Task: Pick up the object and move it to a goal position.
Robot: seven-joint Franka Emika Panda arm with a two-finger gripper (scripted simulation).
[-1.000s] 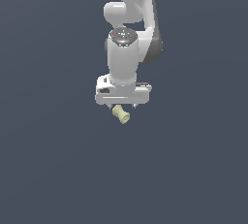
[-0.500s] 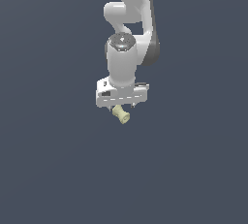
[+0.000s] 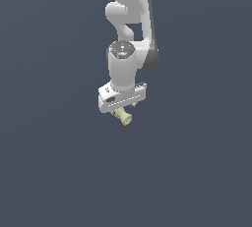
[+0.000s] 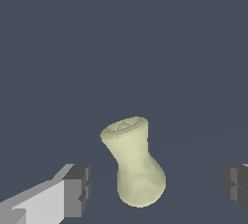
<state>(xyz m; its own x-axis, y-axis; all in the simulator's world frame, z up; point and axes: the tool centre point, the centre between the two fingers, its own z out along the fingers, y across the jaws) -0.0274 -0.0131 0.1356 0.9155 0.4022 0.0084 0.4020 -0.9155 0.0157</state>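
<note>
Pale yellow-cream spool, waisted with flared ends, lies unheld between the wide-open gripper.

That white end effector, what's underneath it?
A small cream spool lies under the end effector, between its open fingers, touching neither. In the exterior view the end effector covers part of it.
</note>
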